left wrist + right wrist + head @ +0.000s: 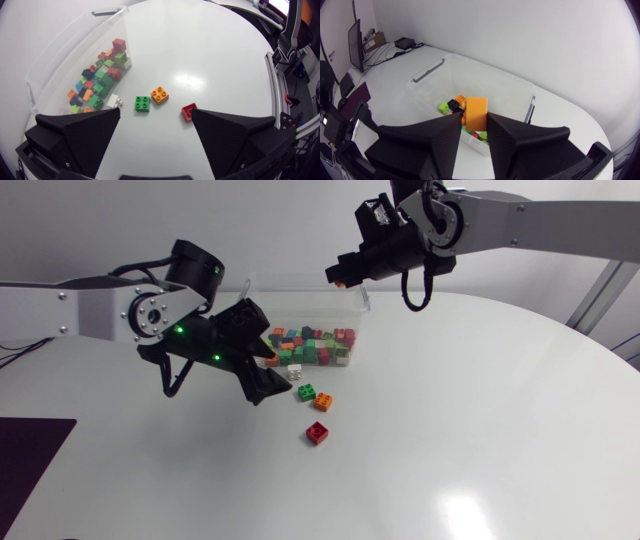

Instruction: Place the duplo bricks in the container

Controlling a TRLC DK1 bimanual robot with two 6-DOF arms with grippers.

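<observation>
**Tabletop** (480, 430): white, smooth, glossy, with a curved edge.

**Container** (357, 298): a clear plastic rectangular tub with thin walls. It holds a loose heap of small studded bricks (310, 345) in red, green, orange, blue and black.

**Loose bricks:** four lie on the tabletop just outside the container, each square, the green and orange ones with four studs facing up.
- The white brick (295, 369) is nearest the container wall.
- The green brick (306, 391) and the small orange brick (323, 401) lie side by side.
- The red brick (317, 432) lies apart from them, farthest from the container.

**Left pincer** (156, 114): matte black with textured wedge fingers. The fingers are spread wide and hold nothing. It hangs above the loose bricks.

**Right pincer** (475, 122): clamped on a long orange brick (476, 112). The brick is smooth-faced and rectangular. Its long axis runs along the fingers and points out past their tips. The brick is held over the container.
</observation>
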